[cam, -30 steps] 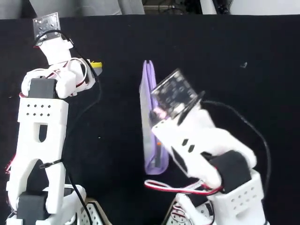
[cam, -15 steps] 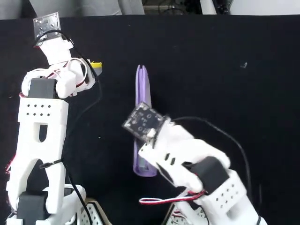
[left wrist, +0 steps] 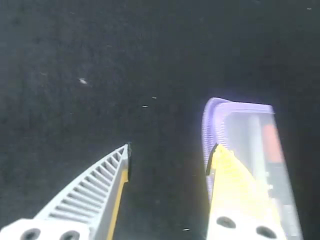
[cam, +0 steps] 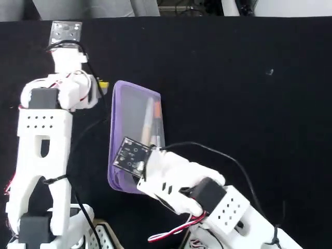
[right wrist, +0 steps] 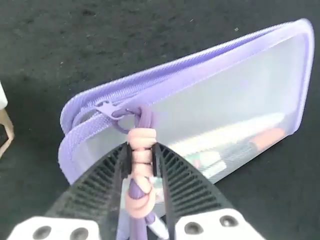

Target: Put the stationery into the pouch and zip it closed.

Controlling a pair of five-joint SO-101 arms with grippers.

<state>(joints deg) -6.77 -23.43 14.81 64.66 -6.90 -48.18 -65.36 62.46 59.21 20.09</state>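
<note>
On the table (cam: 249, 78), pouch (cam: 136, 114): flat, long side runs near to far.
Right gripper (right wrist: 141, 147): squeezing pouch's zip cord (right wrist: 140, 136), near end.
Left gripper (left wrist: 171, 147): fingers apart, beside pouch's far corner.

You've got a black cloth-covered table (cam: 249, 78); a translucent purple-trimmed zip pouch (cam: 135, 111) lies broad face up, 9 o'clock from centre.

Robotics lab bench: black cloth-covered table (cam: 259, 78); two white printed arms (cam: 44, 140) with exposed wiring based at 6 o'clock; grey curtain folds (cam: 104, 8) at 12 o'clock.
</note>
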